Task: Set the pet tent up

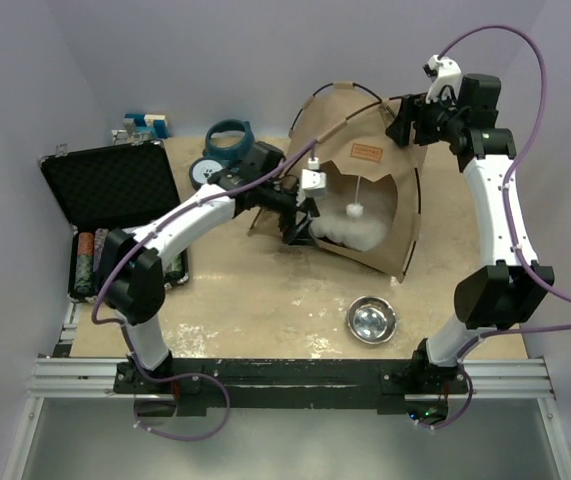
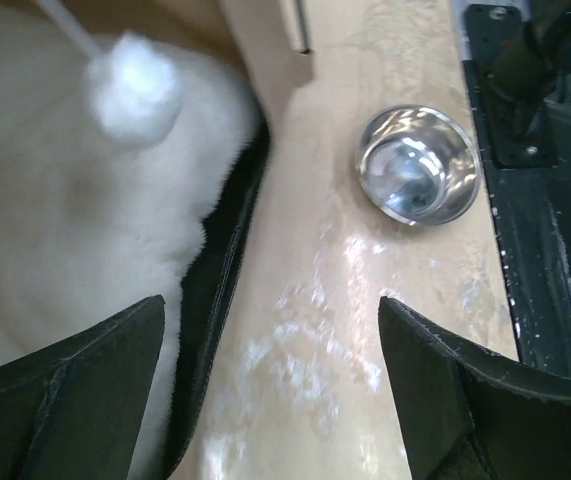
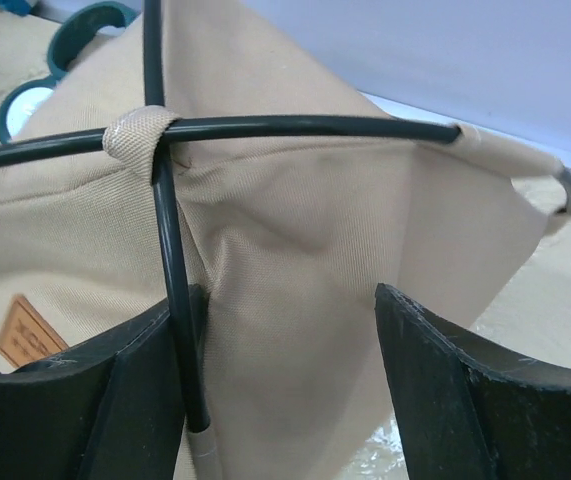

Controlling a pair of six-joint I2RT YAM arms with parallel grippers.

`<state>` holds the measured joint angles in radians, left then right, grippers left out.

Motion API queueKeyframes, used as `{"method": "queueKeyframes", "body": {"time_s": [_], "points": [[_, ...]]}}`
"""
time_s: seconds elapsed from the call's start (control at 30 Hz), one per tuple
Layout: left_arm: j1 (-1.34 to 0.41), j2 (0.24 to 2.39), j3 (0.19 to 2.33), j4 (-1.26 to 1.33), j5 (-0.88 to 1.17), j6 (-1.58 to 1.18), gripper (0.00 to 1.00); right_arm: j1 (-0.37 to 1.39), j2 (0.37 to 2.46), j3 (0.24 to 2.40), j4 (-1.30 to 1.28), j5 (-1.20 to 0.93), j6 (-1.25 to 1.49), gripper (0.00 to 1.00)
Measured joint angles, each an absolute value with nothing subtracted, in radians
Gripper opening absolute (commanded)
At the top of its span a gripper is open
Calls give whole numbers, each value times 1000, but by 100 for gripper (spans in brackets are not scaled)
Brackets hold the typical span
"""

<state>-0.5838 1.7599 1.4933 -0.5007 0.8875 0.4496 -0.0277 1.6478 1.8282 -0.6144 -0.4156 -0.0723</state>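
Beige tabletop (image 1: 265, 310) | lilac walls (image 1: 165, 60) | pet tent (image 1: 357, 125) standing | left gripper (image 2: 270, 330), right gripper (image 3: 287, 300): apart

- Both arms, the left arm (image 1: 180, 216) and the right arm (image 1: 493, 205), have white tubes and chunky black joints.
- Thin purple cables (image 1: 542, 70) loop along them.
- A small white camera box (image 1: 314, 181) sits on each wrist.
- The gripper fingers (image 2: 65, 400) are flat, black and dull.

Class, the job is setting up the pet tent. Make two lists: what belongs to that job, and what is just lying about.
Belongs: pet tent, its dark poles, white pom-pom, fluffy white cushion inside.
Lying about: steel bowl, open black case, poker chips, teal ring.
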Motion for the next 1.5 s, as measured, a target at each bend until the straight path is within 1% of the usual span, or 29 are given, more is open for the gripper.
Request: {"method": "queueKeyframes", "body": {"time_s": [0.07,0.17,0.27,0.33,0.47,0.53,0.6,0.67,0.73,0.77,0.83,0.93,1.1,1.17,1.2,1.33,1.4,1.47,1.5], "points": [[-638,1817,1561,-519,912,464,93,-33,1665,1833,-617,-411,-72,71],[-682,1848,1588,-496,968,428,95,-34,1699,1838,-622,-412,-72,72],[-679,1864,1625,-487,1035,402,96,-34,1721,1838,-636,-417,-77,77],[-674,1874,1667,-495,1081,400,96,-34,1721,1838,-640,-432,-93,82],[-668,1875,1763,-598,1172,436,93,-34,1721,1855,-689,-477,-170,88],[-667,1856,1773,-673,1181,474,90,-34,1721,1872,-731,-504,-235,90],[-657,1809,1730,-689,1184,462,88,-34,1715,1876,-764,-519,-288,92],[-608,1697,1578,-578,1185,329,85,-34,1703,1875,-787,-520,-326,93],[-510,1560,1402,-413,1156,171,85,-34,1678,1867,-802,-516,-356,94],[-434,1484,1320,-339,1111,107,84,-34,1659,1855,-804,-514,-367,94],[-323,1404,1278,-292,1013,60,80,-34,1613,1837,-823,-511,-384,94],[-311,1396,1297,-250,942,45,74,-34,1567,1835,-831,-512,-387,94],[-385,1512,1301,-212,850,59,62,-34,1538,1835,-831,-509,-384,92],[-411,1580,1309,-208,820,72,54,-34,1534,1828,-830,-502,-381,86],[-427,1623,1326,-209,807,75,50,-34,1531,1821,-830,-494,-381,81],[-481,1778,1423,-203,773,92,35,-34,1515,1752,-824,-456,-376,44],[-502,1840,1489,-201,762,97,24,-34,1511,1717,-825,-437,-373,27],[-519,1889,1555,-200,755,99,18,-34,1509,1691,-825,-416,-371,12],[-525,1910,1585,-201,752,100,16,-34,1505,1680,-821,-402,-370,6]]}}
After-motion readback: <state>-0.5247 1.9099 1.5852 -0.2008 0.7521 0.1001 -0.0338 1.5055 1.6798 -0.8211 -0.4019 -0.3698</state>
